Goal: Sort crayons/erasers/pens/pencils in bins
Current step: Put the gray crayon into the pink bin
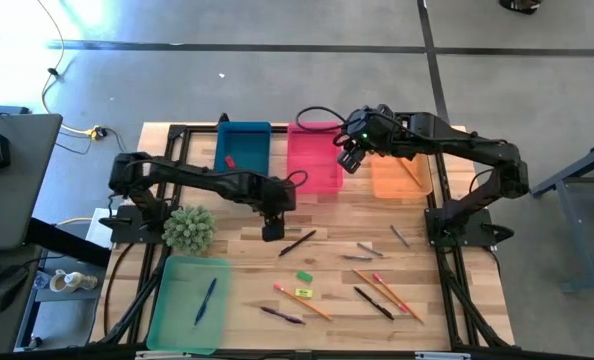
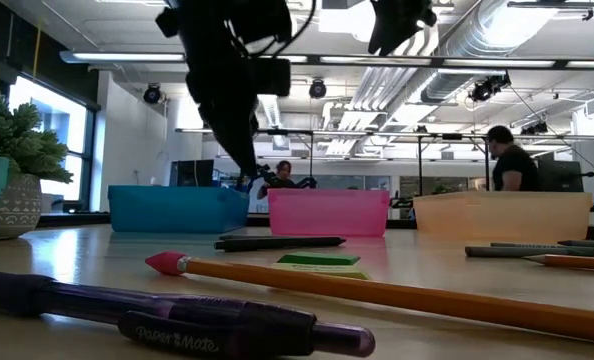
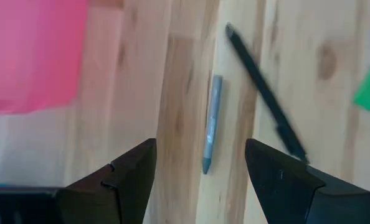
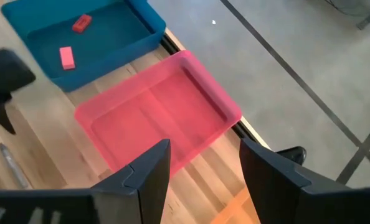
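Left wrist view shows the left tool (image 3: 200, 171) spread wide, empty, above a short grey crayon (image 3: 212, 122) on the wooden desk (image 3: 141, 93) beside the shallow pink plastic bin (image 3: 32, 53). Right tool (image 4: 203, 165), also released and empty, hangs over that bin.

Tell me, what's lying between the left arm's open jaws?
A short grey crayon on bare wood, seen in the left wrist view; a black pen lies just beside.
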